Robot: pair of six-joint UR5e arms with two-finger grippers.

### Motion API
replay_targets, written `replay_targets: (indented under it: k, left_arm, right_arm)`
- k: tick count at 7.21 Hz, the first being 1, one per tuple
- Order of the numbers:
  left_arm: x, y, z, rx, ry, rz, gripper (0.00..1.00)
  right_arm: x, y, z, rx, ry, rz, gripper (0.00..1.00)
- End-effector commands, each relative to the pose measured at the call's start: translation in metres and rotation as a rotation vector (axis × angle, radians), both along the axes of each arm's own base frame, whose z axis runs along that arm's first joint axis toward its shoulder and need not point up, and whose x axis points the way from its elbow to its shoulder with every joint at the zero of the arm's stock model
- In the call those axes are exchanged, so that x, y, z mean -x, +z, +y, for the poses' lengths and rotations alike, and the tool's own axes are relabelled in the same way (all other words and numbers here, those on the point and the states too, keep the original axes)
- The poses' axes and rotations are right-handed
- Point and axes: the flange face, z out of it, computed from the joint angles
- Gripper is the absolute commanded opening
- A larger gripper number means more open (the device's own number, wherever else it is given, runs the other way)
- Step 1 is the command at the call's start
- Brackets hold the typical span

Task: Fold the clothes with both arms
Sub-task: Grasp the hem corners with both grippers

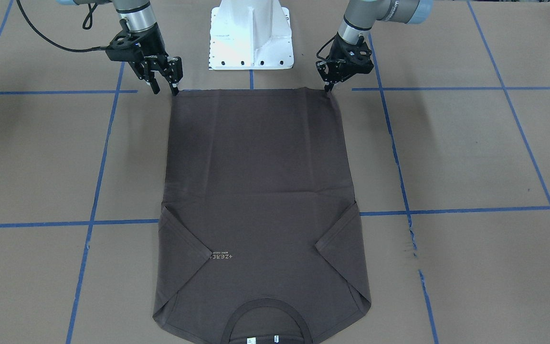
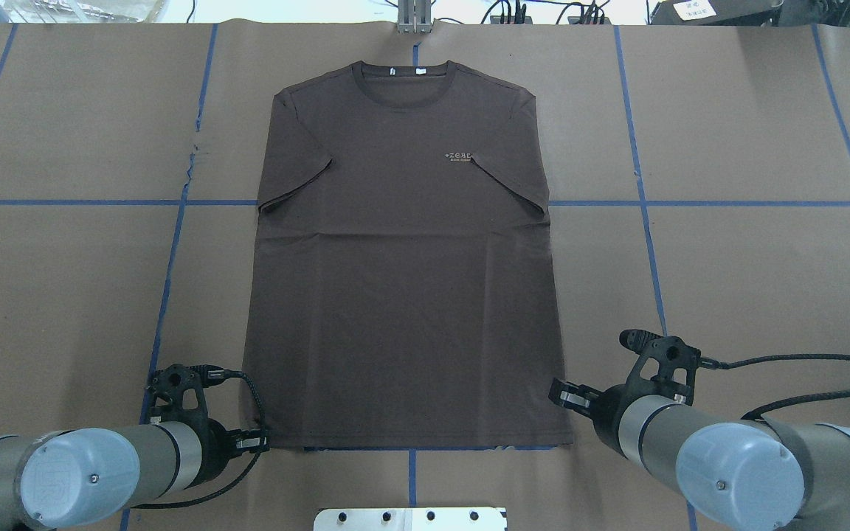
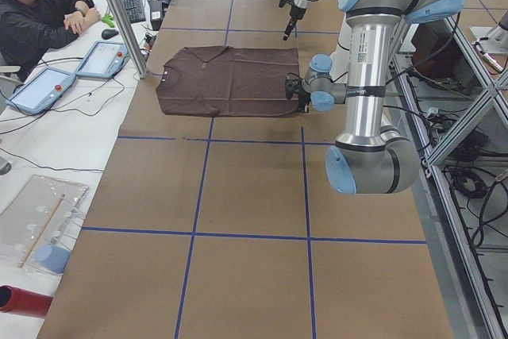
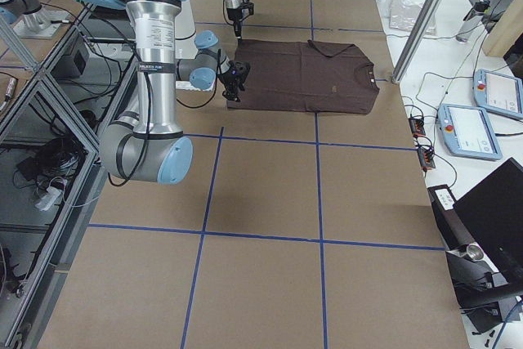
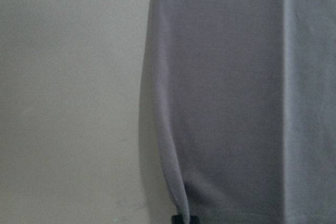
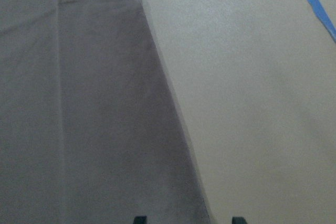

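Here we noted the T-shirt (image 1: 260,157) lying lengthwise, hem (image 1: 251,91) nearest the robot: right gripper (image 1: 166,91) spread wide astride one hem corner, left gripper (image 1: 328,88) narrow at the other.

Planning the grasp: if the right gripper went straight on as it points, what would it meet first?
Probably the T-shirt's hem corner; the right gripper straddles its side edge, so one finger may land on table.

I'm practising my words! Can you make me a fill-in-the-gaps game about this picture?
The T-shirt is dark ___. Both of its ___ are folded in over the front. The left pincer and right pincer are at the corners of its ___ hem.
Missing words: brown; sleeves; bottom.
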Motion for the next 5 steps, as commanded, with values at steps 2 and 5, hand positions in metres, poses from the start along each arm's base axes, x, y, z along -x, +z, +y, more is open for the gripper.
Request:
replay_targets:
  k: [2, 5]
  left_arm:
    - [0.001, -0.006, -0.007, -0.022, -0.032, 0.011, 0.0]
    - [0.001, -0.01, -0.008, -0.031, -0.042, 0.016, 0.0]
  right_arm:
    - [0.026, 0.025, 0.027, -0.009, -0.018, 0.059, 0.63]
    - [0.032, 0.029, 0.034, -0.009, -0.032, 0.065, 0.57]
